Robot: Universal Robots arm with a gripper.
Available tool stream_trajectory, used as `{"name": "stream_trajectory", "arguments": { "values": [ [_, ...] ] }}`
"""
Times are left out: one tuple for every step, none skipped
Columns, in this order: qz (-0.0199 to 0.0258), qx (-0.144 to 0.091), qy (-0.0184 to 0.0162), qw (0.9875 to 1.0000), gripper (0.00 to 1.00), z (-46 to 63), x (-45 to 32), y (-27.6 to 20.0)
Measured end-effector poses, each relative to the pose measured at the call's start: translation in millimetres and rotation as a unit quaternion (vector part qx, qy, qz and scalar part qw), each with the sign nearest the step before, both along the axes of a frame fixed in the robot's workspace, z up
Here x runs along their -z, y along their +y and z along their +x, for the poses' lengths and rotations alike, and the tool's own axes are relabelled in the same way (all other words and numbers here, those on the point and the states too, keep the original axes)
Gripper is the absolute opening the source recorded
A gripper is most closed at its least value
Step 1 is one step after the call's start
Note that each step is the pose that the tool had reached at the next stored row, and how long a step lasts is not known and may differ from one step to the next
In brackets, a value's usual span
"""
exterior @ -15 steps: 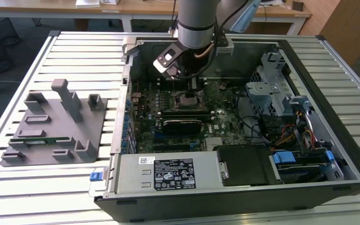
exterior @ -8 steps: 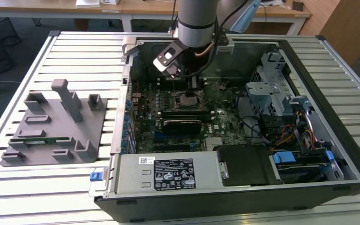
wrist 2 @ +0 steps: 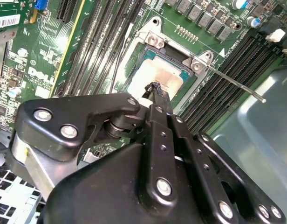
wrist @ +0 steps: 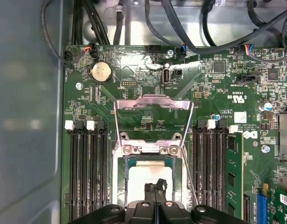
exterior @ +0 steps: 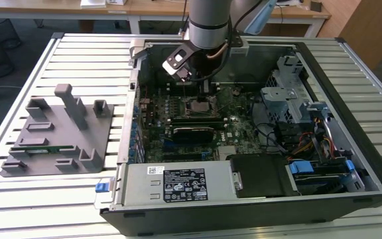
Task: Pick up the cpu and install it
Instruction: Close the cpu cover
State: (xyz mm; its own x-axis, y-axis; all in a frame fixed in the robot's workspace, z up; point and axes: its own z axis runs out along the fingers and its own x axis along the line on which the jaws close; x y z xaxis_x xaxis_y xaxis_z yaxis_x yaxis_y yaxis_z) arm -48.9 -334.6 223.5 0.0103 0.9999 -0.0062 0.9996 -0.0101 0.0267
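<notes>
The tool (wrist: 155,185), its fingertips closed together on nothing, sits over the middle of the cpu (wrist: 142,171) lying in the open socket (wrist: 148,150), so any seating push should stay light and square.

My arm (exterior: 209,22) is a smooth grey cylinder with a darker band, at the top middle of the exterior view, with a black cable (exterior: 240,25) looping beside it. My gripper (wrist 2: 155,88) is matt black metal with broad rounded links (wrist 2: 78,121), shiny silver screws (wrist 2: 163,186) and a bare steel bracket (wrist 2: 31,163).
</notes>
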Motion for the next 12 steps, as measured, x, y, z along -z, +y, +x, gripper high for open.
{"name": "stream_trajectory", "arguments": {
  "values": [
    [0.0000, 0.000, 0.0000, 1.0000, 0.11, 0.0, -0.7, 0.0],
    [0.0000, 0.000, 0.0000, 1.0000, 0.11, 0.0, -1.3, 0.0],
    [0.0001, 0.000, 0.0000, 1.0000, 0.11, 0.0, -2.0, 0.0],
    [0.0001, 0.000, 0.0000, 1.0000, 0.11, 0.0, -2.7, 0.0],
    [0.0001, 0.000, 0.0000, 1.0000, 0.11, 0.0, -3.1, 0.0],
    [0.0003, 0.000, -0.0001, 1.0000, 0.11, 0.0, -3.1, 0.1],
    [0.0003, 0.000, -0.0001, 1.0000, 0.11, 0.0, -3.3, 0.1],
    [0.0000, 0.000, 0.0000, 1.0000, 0.11, 0.0, -3.7, 0.0],
    [0.0000, 0.000, 0.0000, 1.0000, 0.11, 0.0, -4.2, 0.0],
    [0.0001, 0.000, 0.0000, 1.0000, 0.11, 0.0, -4.7, 0.0],
    [0.0001, 0.000, 0.0000, 1.0000, 0.11, 0.0, -5.2, 0.0],
    [0.0001, 0.000, 0.0000, 1.0000, 0.11, 0.0, -5.7, 0.0]
  ]
}}
